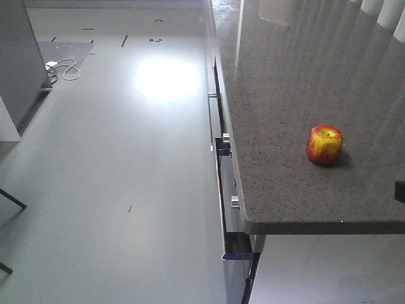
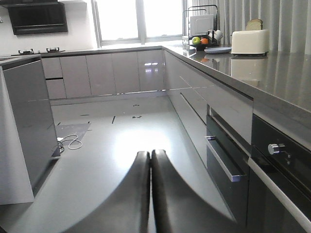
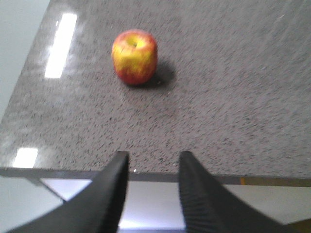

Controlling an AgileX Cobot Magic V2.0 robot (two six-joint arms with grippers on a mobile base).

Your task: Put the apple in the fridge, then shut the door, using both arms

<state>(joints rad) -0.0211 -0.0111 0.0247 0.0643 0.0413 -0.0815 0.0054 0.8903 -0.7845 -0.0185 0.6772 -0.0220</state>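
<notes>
Speckled grey countertop [image 1: 285,95]; toaster [image 2: 250,42] with bread [image 2: 253,23], fruit bowl [image 2: 200,47] far end; white cable [image 1: 57,68] on floor [image 1: 126,190].

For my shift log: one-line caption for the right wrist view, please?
Open right gripper hovers at the counter edge, apple sitting upright on the speckled top ahead.

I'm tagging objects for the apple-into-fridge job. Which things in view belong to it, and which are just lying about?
Job: apple; right claw, open; left claw, shut; tall grey unit, probably the fridge.
Lying about: toaster; fruit bowl; floor cable.
</notes>
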